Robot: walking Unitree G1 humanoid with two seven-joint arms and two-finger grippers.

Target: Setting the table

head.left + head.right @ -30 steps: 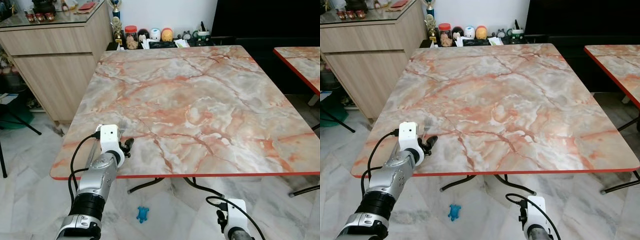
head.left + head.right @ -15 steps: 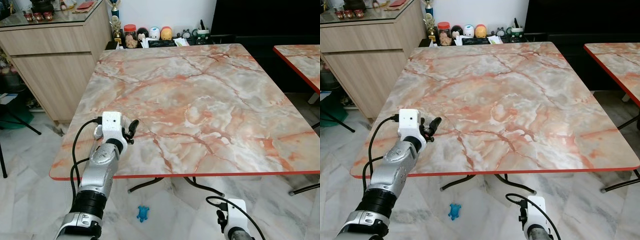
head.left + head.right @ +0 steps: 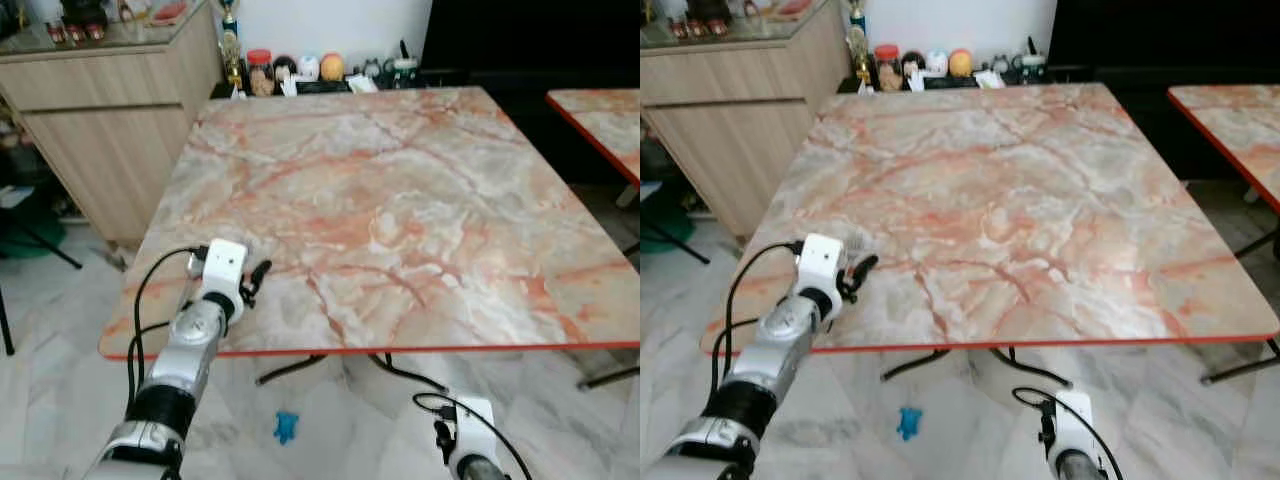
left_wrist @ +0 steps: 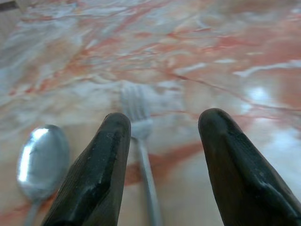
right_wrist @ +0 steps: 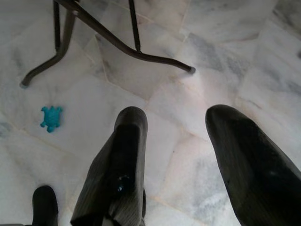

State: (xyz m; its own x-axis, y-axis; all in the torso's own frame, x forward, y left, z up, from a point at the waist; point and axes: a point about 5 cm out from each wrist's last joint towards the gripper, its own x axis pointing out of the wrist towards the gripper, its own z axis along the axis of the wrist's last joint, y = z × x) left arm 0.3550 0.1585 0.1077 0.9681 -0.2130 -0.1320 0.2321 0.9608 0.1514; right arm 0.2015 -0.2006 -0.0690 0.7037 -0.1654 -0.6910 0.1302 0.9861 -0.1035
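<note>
A marble-patterned table [image 3: 400, 200] with a red edge stands before me. On its near left corner lie a silver fork [image 4: 136, 113] and, beside it, a silver spoon [image 4: 42, 160]. My left gripper [image 3: 255, 280] hovers low over that corner, open, with nothing between its fingers [image 4: 99, 174]. The fork's tines lie just beyond the fingertips and its handle runs back between them. My right gripper [image 5: 178, 113] hangs open below the table's height, over the floor.
A wooden sideboard [image 3: 100, 110] stands to the left, and a second table [image 3: 600, 120] to the right. Jars and figurines [image 3: 300, 70] line a low shelf behind the table. On the tiled floor are the table's legs [image 5: 94, 33] and a blue toy [image 3: 286, 427].
My left gripper rose forward over the table corner, then drew back a little toward the near edge. The head views have become blurred. The right arm has not moved.
</note>
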